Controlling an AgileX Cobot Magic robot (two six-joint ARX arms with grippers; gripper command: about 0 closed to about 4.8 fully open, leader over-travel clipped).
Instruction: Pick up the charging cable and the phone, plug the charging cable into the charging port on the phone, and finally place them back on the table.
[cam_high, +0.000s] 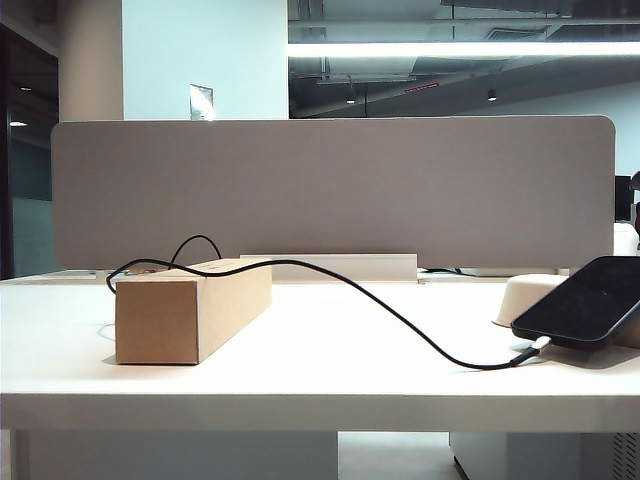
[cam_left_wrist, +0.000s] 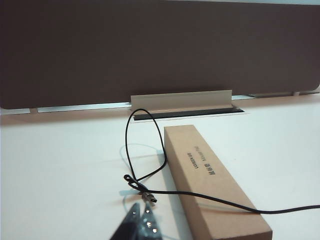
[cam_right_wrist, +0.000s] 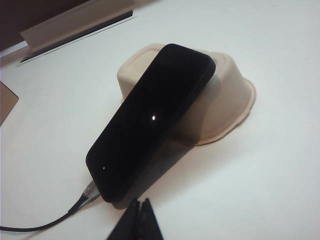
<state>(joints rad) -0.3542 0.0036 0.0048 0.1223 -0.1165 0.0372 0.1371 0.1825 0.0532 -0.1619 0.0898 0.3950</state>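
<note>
The left gripper (cam_left_wrist: 141, 226) and right gripper (cam_right_wrist: 138, 222) are each cropped by their wrist view's edge, only closed dark tips showing. In the exterior view the phone (cam_high: 585, 300) runs off the frame edge. The charging port is hidden behind the plug.

Phone (cam_high: 585, 300) right of box (cam_high: 190, 308), on tray (cam_right_wrist: 227, 100).

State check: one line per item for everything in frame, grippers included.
phone: screen dark, propped tilted on the upturned tray, cable plugged in.
charging cable: plug seated in the phone's lower edge, cord draped over the cardboard box, slack.
off-white tray: upside down on the table, under the phone.
cardboard box: closed, lying flat.
left gripper: shut, empty, near the cable's far end.
right gripper: shut, empty, just short of the phone.
</note>
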